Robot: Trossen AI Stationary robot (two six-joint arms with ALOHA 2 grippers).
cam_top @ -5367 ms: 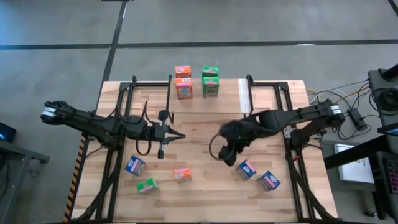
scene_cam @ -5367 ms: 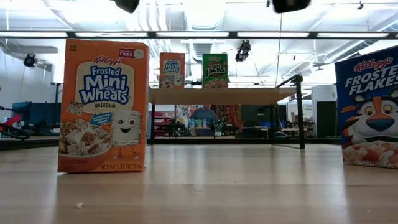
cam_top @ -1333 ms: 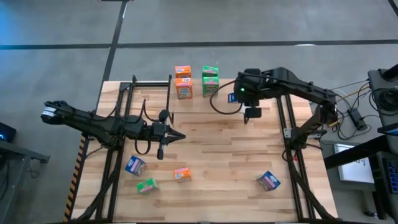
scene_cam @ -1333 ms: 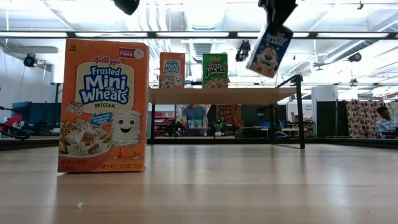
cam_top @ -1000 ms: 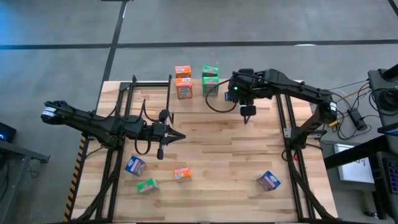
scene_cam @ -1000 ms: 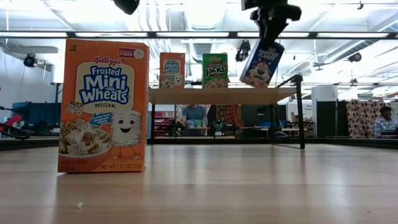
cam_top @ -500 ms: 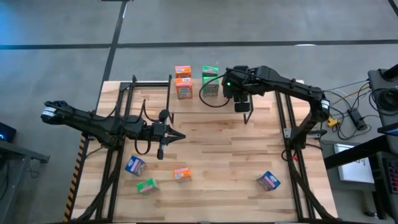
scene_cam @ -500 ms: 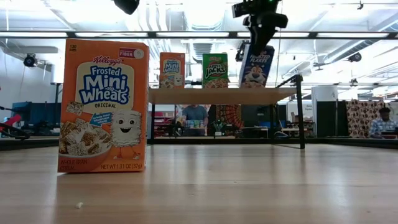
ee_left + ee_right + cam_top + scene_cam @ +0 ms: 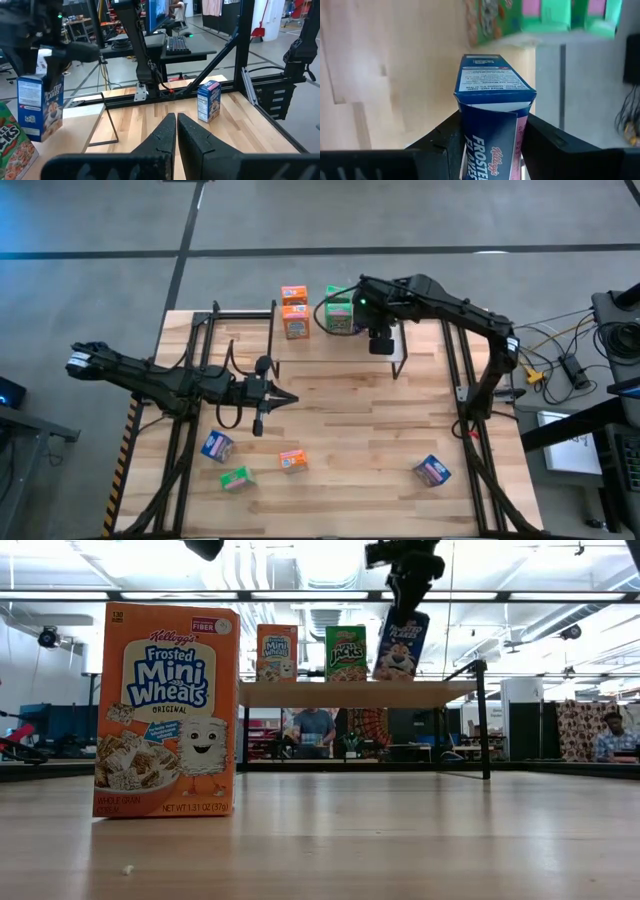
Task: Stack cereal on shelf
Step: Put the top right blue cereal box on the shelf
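Placing step: right gripper (image 9: 404, 606) fingers pinch blue cereal box (image 9: 401, 644) top centre of low view, tilted over shelf (image 9: 355, 693) beside green box (image 9: 346, 653); next level, lower, release; left gripper (image 9: 283, 399) fingers pressed together mid-bench

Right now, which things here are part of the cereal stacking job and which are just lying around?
Part of the job:
shelf
blue box in the right gripper
orange box and green box on the shelf
boxes waiting on the table

Just around:
left gripper, idle
person in the room
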